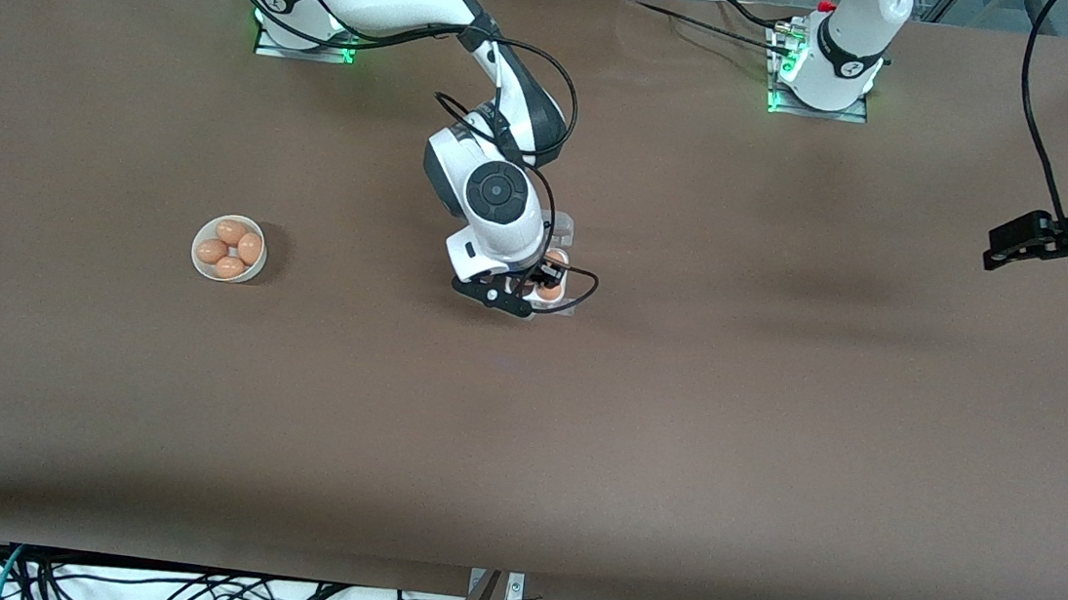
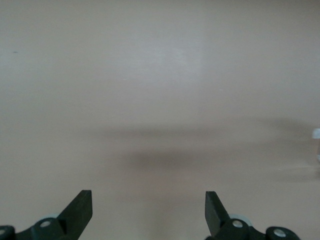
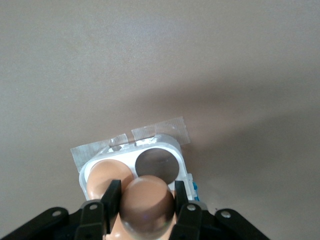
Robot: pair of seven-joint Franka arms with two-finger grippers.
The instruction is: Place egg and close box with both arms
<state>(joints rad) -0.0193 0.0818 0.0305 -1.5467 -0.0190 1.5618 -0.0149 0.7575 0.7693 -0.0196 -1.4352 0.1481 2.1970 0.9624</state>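
My right gripper [image 3: 147,189] is shut on the egg [image 3: 147,205], an orange-brown one held between both fingers just above the box [image 3: 172,146]. The box is a small clear carton. One of its cells holds another egg [image 3: 102,175] and the cell beside it [image 3: 157,165] is bare. In the front view the right gripper [image 1: 541,281] hangs over the box [image 1: 565,305] at mid-table and hides most of it. My left gripper [image 1: 995,248] moves open over the left arm's end of the table, and between the fingers of that left gripper [image 2: 148,196] only bare table shows.
A round white bowl [image 1: 197,254] with several eggs [image 1: 232,233] stands toward the right arm's end of the table. Strips of clear tape [image 3: 160,129] hold the box to the brown table. A black cable loops around the right wrist.
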